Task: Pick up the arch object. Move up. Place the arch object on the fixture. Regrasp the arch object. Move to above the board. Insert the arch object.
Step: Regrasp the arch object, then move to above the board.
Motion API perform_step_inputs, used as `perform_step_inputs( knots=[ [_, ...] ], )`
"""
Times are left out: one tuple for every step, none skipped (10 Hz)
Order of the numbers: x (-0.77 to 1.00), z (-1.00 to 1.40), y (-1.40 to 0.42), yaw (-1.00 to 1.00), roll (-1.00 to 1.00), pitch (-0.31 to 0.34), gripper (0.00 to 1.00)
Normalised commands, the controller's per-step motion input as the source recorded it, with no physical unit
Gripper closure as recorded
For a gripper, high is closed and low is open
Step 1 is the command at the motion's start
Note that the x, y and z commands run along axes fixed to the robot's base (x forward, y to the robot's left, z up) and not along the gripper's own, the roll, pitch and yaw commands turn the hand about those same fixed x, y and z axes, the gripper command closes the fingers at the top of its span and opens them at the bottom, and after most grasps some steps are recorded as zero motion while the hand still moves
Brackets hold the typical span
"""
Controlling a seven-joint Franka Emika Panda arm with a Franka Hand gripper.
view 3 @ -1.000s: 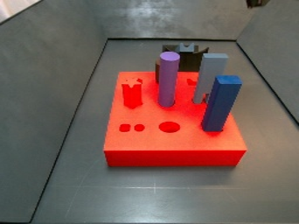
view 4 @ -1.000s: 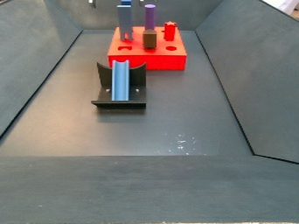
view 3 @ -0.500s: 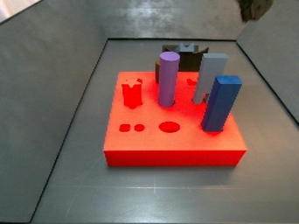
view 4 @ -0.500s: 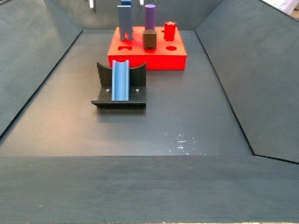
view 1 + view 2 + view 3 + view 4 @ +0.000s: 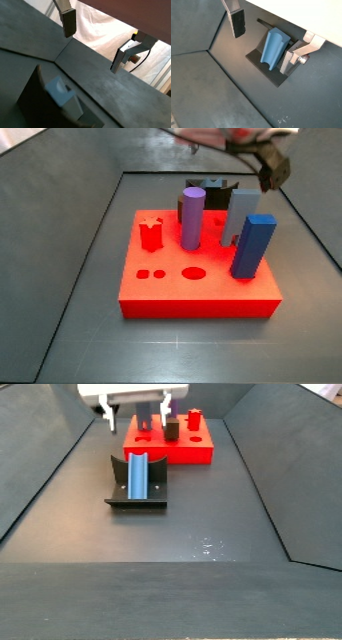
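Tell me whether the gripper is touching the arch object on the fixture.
Apart. In a side view the open gripper hangs above the arch object, which lies in the fixture, the red board showing between them.

Above the matt dark-grey surface [image 5: 201, 514], the gripper [image 5: 134, 416] hangs open with metallic silver fingers [image 5: 236, 20], near the smooth plastic-looking arch object [image 5: 136, 474].

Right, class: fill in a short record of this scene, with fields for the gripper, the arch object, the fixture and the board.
gripper: open, holding nothing, above the floor between fixture and board
arch object: blue, lying in the fixture, not gripped
fixture: black, on the floor, in front of the board in a side view
board: red, three tall pegs standing in it
stage: arch object not yet picked up
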Motion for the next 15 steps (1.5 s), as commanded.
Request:
perform_step_inputs(
  knots=[
    [0.09, -1.0, 0.05, 0.08, 0.07, -0.075, 0.0],
    [0.1, -1.0, 0.04, 0.05, 0.06, -0.086, 0.0],
    [0.11, -1.0, 0.03, 0.03, 0.06, -0.086, 0.0],
    [0.1, -0.85, 0.02, 0.01, 0.07, -0.081, 0.0],
    [0.09, -0.75, 0.02, 0.0, 0.07, -0.075, 0.0],
    [0.08, -0.55, 0.01, -0.01, 0.06, -0.068, 0.0],
    [0.07, -0.4, 0.01, -0.02, 0.06, -0.056, 0.0],
    [0.06, -0.21, 0.0, -0.02, 0.06, -0.039, 0.0],
    [0.02, -0.18, 0.0, -0.02, 0.05, -0.027, 0.0],
    [0.01, -0.17, 0.0, -0.02, 0.05, -0.03, 0.0],
    [0.01, -0.17, 0.0, -0.02, 0.05, -0.03, 0.0],
    [0.01, -0.17, 0.0, -0.02, 0.05, -0.03, 0.0],
    [0.01, -0.17, 0.0, -0.02, 0.05, -0.03, 0.0],
    [0.0, 0.0, 0.0, 0.0, 0.0, 0.0, 1.0],
    [0.07, 1.0, 0.19, -0.19, 0.08, 0.093, 1.0]
  ],
)
